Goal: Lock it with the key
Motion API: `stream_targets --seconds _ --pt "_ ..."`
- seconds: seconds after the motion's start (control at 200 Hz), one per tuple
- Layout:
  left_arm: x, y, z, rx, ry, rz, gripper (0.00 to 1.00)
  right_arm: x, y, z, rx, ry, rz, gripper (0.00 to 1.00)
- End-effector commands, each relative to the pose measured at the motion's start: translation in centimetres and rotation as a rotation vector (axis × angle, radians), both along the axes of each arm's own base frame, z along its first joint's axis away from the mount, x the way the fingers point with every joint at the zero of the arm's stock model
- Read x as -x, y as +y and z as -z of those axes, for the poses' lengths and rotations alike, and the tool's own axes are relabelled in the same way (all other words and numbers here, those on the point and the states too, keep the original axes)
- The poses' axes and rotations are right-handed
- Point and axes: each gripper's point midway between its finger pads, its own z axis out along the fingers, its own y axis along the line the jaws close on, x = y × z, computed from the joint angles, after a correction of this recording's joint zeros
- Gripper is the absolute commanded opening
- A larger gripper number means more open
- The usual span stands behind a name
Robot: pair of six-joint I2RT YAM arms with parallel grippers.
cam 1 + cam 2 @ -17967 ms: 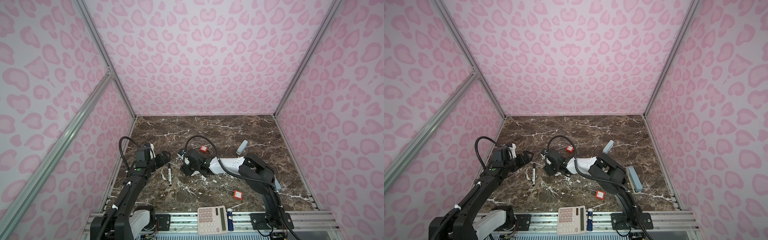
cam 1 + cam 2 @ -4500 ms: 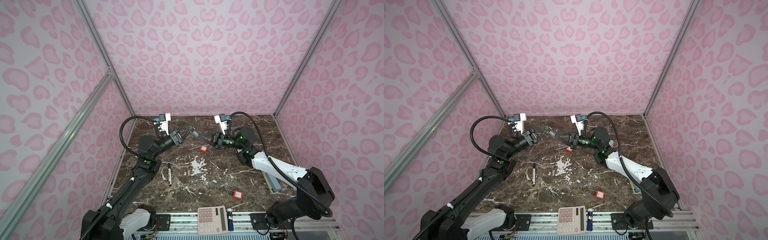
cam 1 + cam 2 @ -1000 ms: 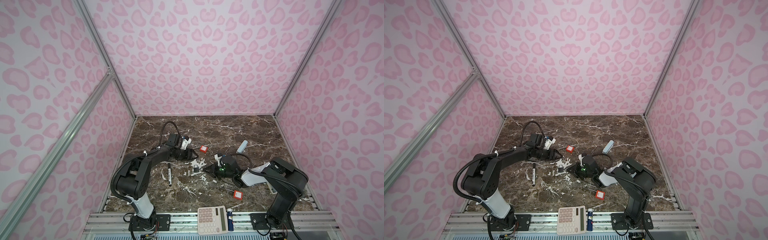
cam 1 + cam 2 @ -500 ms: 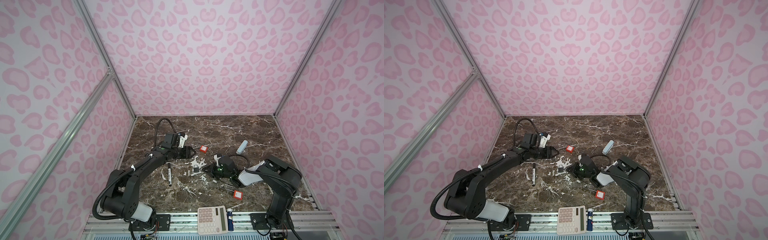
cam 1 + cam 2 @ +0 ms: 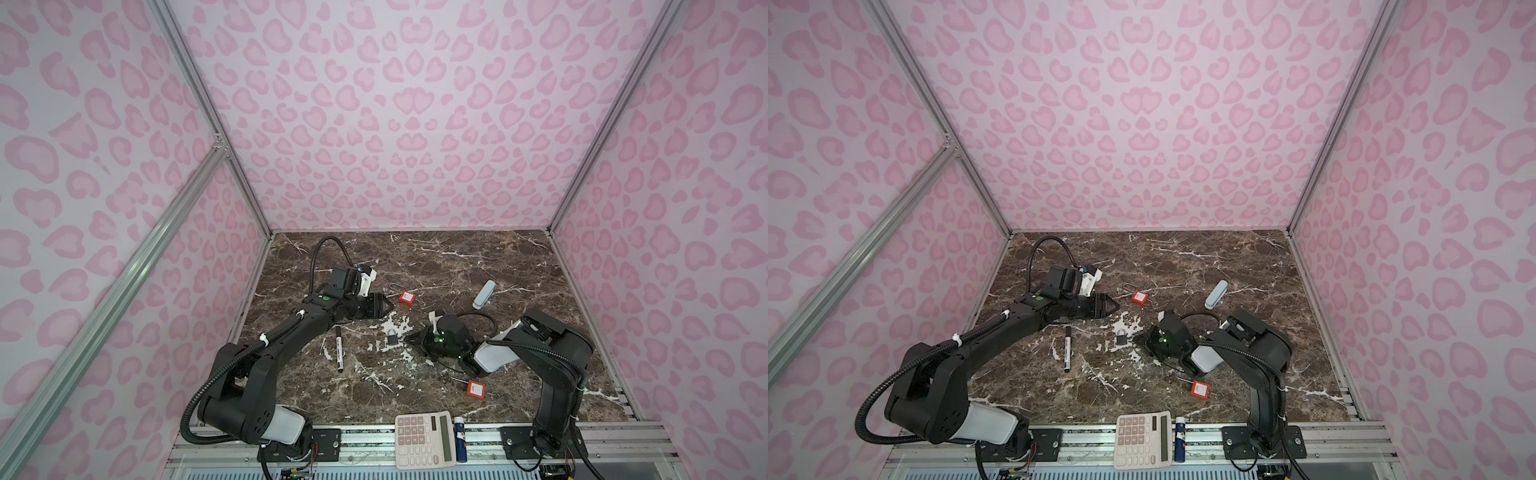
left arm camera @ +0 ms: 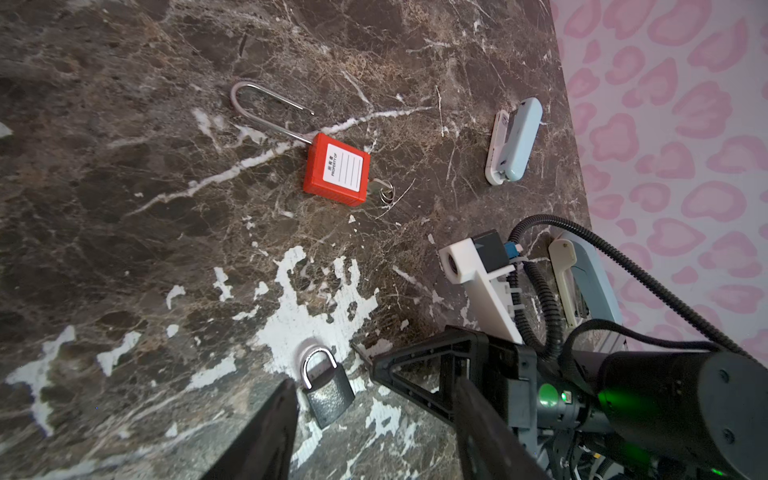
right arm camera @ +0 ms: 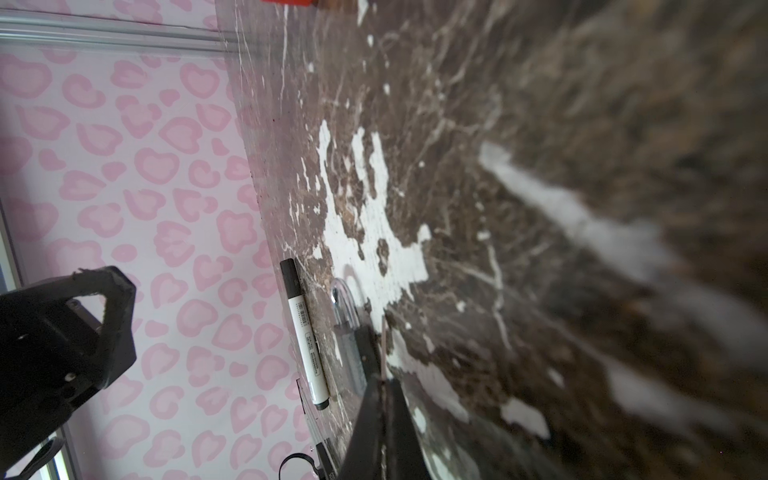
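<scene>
The dark marble worktop fills the floor of the pink-patterned booth. The left gripper hovers over it near the middle, close to the right gripper. In the left wrist view its fingers stand spread, with nothing between the jaws. The right gripper lies low near the middle, jaws clenched on a small key that sticks out of the tip.

A white calculator sits on the front rail. A black-and-white marker lies left of centre and a pale blue stapler lies farther back. One red padlock rests near the left gripper with its long shackle swung open. Another red padlock lies near the front.

The small grey padlock lies flat on a white patch of the worktop, and its shackle looks seated. The key's tip is just beside that shackle, not touching it
</scene>
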Motion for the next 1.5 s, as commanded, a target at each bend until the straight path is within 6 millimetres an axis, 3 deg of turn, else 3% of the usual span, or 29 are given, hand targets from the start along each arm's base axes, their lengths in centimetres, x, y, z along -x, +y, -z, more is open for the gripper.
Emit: stream_targets --seconds 0.0,0.1,0.195,0.435,0.685,1.125,1.495 --pt "0.0 -0.1 -0.5 0.014 -0.003 -0.003 0.61 -0.2 0.0 0.1 -0.010 -0.008 0.017 0.17" --pt "-0.1 -0.4 -0.9 0.031 -0.009 -0.003 0.61 -0.2 -0.1 0.1 -0.012 -0.007 0.020 0.39" --pt "-0.1 -0.4 -1.1 0.036 -0.014 -0.006 0.61 -0.2 -0.1 0.0 -0.010 -0.010 0.019 0.47" --pt "0.0 -0.4 -1.3 0.038 -0.012 -0.011 0.61 0.0 0.0 -0.3 -0.001 -0.017 0.007 0.52" --pt "-0.2 -1.8 -3.4 0.132 -0.002 0.009 0.62 0.1 1.2 -1.0 -0.013 -0.029 -0.034 0.55" --pt "-0.2 -1.8 -3.7 0.134 0.001 0.005 0.62 0.1 0.7 -1.0 0.019 -0.029 -0.028 0.58" --pt "-0.2 -1.7 -4.0 0.137 -0.004 -0.004 0.63 0.1 0.2 -1.1 0.028 -0.038 -0.009 0.71"
